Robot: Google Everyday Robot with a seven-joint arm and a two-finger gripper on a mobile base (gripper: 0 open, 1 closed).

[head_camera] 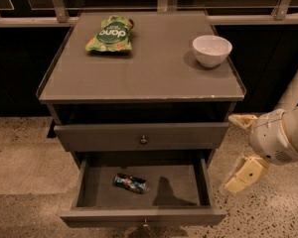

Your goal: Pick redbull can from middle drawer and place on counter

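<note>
The wide shallow grey middle drawer (144,216) is pulled open. It contains one item: the slim dark blue and silver redbull can (130,183), lying on its side on the drawer floor, left of centre. The flat grey counter (154,73) carries a green snack bag (110,33) and an empty white bowl (212,49). The cream gripper (241,150) hangs right of the cabinet, outside the drawer, jaws spread wide and holding nothing.
</note>
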